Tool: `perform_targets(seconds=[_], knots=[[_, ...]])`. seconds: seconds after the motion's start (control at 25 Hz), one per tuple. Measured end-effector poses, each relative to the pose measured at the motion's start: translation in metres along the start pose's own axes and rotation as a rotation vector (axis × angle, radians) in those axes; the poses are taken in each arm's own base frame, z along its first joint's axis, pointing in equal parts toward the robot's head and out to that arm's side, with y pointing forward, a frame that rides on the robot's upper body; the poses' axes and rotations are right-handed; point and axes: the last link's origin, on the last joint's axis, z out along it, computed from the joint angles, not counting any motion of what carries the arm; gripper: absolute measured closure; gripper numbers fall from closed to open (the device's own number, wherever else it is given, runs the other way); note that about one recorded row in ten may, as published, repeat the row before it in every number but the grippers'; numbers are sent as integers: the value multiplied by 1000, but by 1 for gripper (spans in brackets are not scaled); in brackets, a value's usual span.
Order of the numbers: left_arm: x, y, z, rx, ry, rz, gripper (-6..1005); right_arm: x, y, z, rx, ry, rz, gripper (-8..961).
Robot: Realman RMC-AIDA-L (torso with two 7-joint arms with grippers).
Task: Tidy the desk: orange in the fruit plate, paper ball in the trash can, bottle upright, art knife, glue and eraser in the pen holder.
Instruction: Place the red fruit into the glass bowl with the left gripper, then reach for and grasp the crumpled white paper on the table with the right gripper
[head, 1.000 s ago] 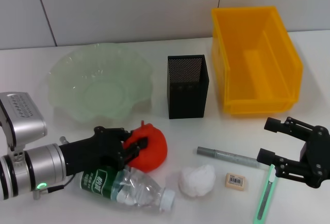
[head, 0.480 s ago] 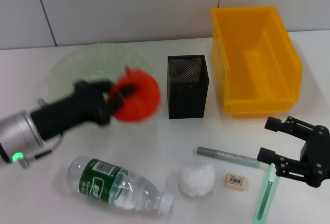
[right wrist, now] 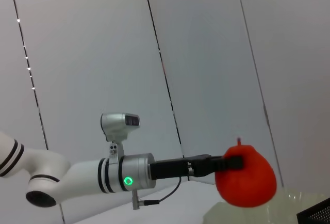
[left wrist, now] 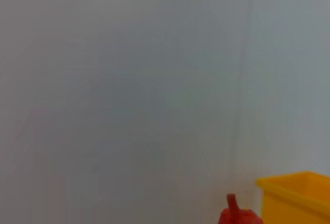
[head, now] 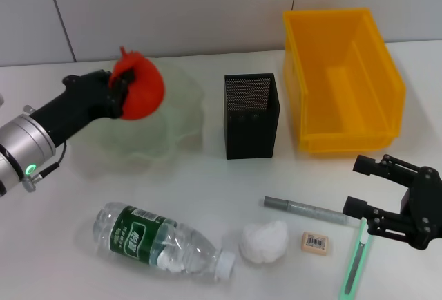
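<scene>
Your left tool [head: 119,91] pinches orange [head: 138,90] above fruit plate [head: 181,110] | right tool [head: 388,200] spread, parked near art knife [head: 354,265]

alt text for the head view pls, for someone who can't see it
The left gripper holds the orange above the fruit plate. The bottle lies on its side on the table; the right gripper, open, sits near the art knife.

The orange [head: 138,87] covers part of the fruit plate [head: 181,117] in the upper left. The art knife [head: 356,267] runs under the right hand [head: 376,200] at lower right.
</scene>
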Motion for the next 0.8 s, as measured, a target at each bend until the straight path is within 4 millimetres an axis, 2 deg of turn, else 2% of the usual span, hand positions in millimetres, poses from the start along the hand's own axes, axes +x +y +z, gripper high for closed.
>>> perform_targets(seconds=[0.2, 0.64, 0.8], knots=[[-3, -3, -1, 83, 43, 0, 937, -1, 0, 1, -5, 1, 0, 174], [-9, -1, -11, 92, 62, -10, 731, -5, -4, 2, -6, 0, 25, 174], [-9, 3, -20, 61, 95, -22, 570, -9, -10, 1, 5, 16, 55, 174]])
